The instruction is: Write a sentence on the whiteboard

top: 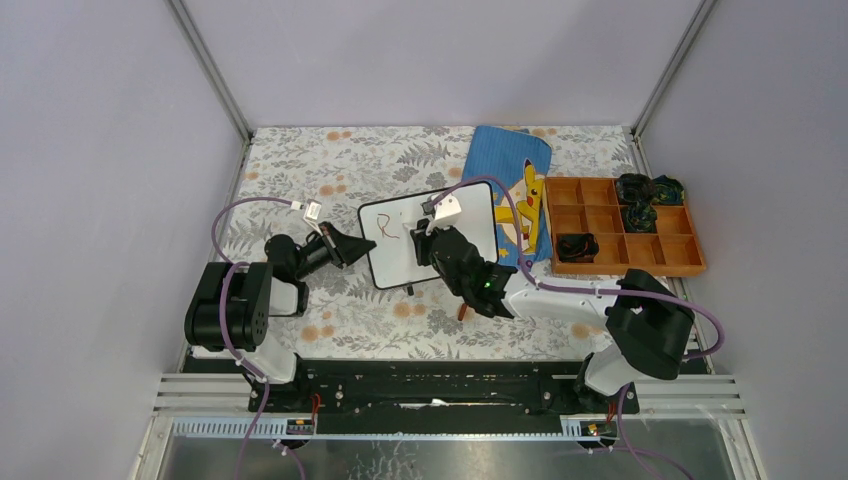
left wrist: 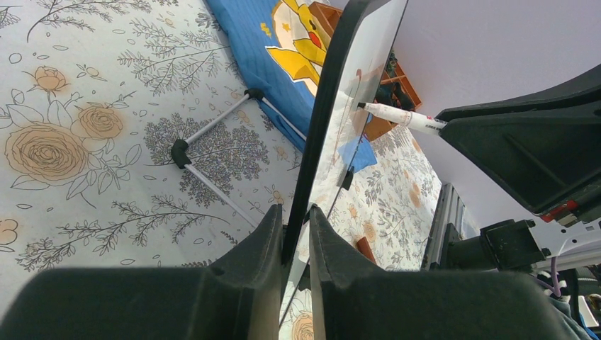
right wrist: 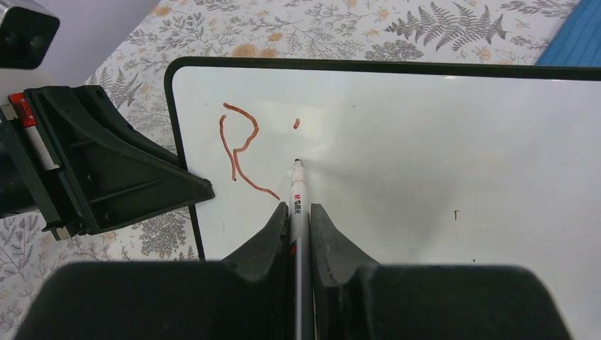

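Mid-frame from above, the whiteboard (top: 428, 235) stands tilted, its left edge pinched by the left hand (left wrist: 296, 221). The right hand (right wrist: 299, 212) clamps a marker (right wrist: 298, 190), tip touching beside the red R (right wrist: 239, 145). Too hard a push could twist the board in that pinch, skewing the letter.

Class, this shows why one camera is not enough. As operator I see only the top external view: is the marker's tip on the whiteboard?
Observer: It appears so. In the left wrist view the marker tip meets the whiteboard face.
Operator: Is anything written after the R?
Observer: Only a small red-brown dot to the right of the R, seen in the right wrist view.
Operator: Is the board steadied?
Observer: Yes, the left gripper is shut on its black frame edge.
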Robot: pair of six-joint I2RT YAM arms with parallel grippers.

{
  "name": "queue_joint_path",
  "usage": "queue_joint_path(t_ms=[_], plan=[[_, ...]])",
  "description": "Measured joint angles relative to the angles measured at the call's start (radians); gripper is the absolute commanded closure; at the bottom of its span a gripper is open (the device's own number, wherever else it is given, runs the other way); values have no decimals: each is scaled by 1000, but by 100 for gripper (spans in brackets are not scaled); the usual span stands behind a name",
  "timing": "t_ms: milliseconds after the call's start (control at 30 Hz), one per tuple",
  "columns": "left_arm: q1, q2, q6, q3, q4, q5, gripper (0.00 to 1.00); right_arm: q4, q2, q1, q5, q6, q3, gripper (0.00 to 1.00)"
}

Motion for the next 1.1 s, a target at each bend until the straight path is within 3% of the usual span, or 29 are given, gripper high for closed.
queue_joint_path(t_ms=[1100], plan=[[0,-4,5,2,-10,0,100,4,-24,0,-27,43,-59,100]])
